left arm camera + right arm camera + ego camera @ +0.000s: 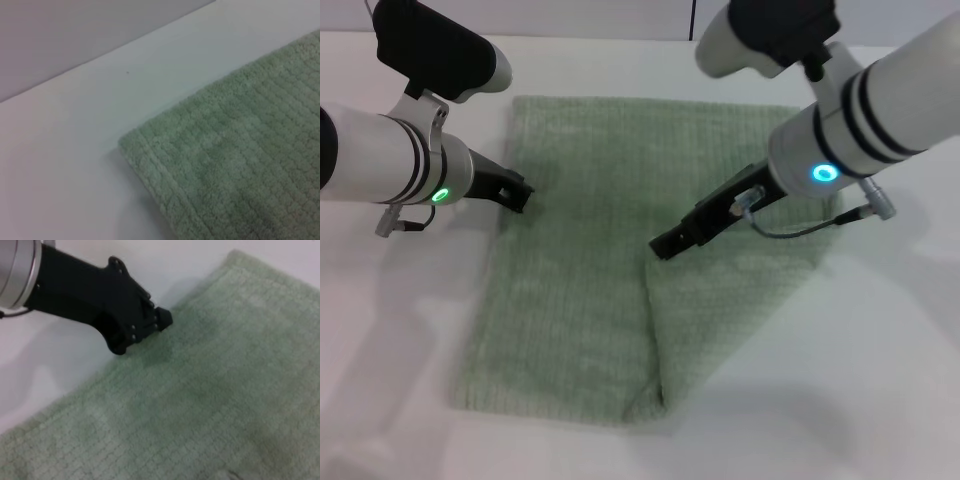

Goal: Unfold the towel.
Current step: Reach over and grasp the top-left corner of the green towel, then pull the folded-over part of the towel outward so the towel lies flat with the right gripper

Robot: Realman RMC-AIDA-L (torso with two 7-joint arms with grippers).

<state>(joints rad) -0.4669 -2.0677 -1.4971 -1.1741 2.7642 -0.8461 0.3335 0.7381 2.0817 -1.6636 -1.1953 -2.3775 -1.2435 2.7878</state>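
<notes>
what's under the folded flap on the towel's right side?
More of the towel itself: the flap lies doubled over it beneath the right claw. Anything between the layers is covered. White table surrounds it.

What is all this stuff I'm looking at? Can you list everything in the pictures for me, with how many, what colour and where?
towel: one, pale sage green, lying flat on the table in the middle, with a flap folded over on its right near side.
table: one, white, under everything.
wall: one, pale grey, behind the table's far edge in the left wrist view.
left gripper: one, black, on a white arm, at the towel's left edge, far half.
right gripper: one, black, on a white arm, over the middle of the towel at the top of the folded flap's edge.
</notes>
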